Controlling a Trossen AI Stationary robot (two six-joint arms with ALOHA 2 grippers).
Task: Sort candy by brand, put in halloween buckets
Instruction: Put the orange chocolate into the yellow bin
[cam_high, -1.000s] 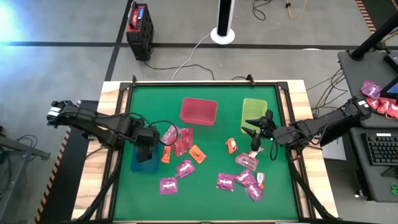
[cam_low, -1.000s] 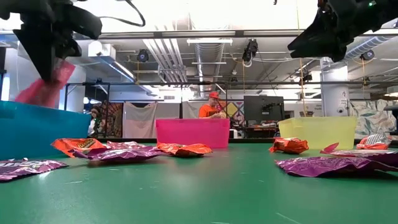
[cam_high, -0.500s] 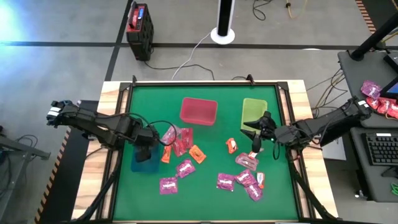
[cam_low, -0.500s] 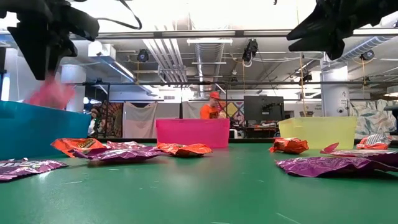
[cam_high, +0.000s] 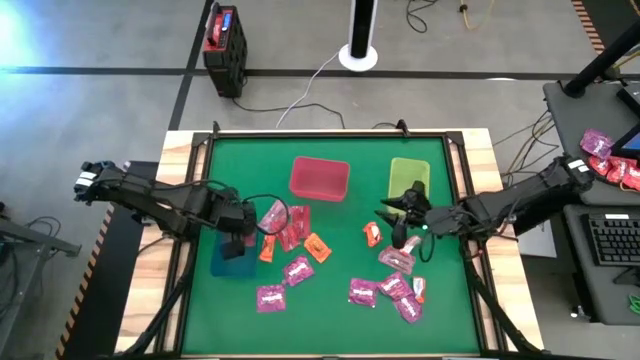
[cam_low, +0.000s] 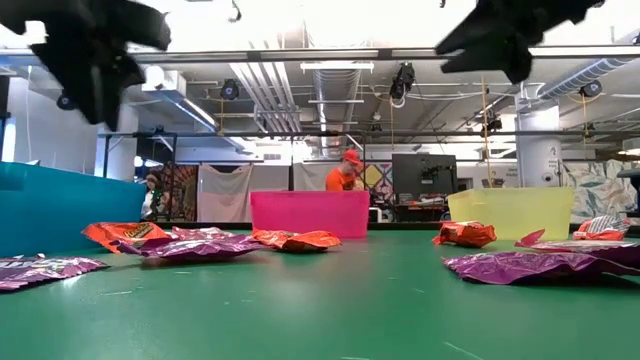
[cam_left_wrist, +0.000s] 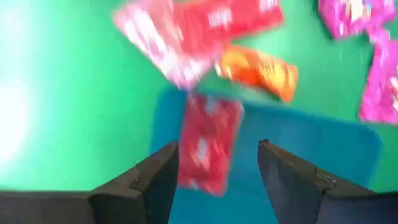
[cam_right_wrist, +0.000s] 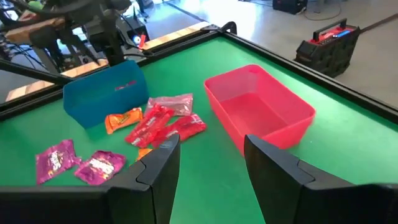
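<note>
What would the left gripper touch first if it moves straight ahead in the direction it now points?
Probably the red candy packet, which shows between the open fingers of the left gripper, in or just over the blue bin. How far off the packet lies is unclear.

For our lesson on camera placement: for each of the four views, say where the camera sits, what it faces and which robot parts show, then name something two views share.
High view: overhead, looking down on both arms, left pincer over the blue bin.
Low view: table height, facing the pink bin; arms overhead.
Left wrist view: above the blue bin, a red packet between its fingers.
Right wrist view: across the table, own fingers open.
Shared: the pink bin, in high, low and right wrist views.
</note>
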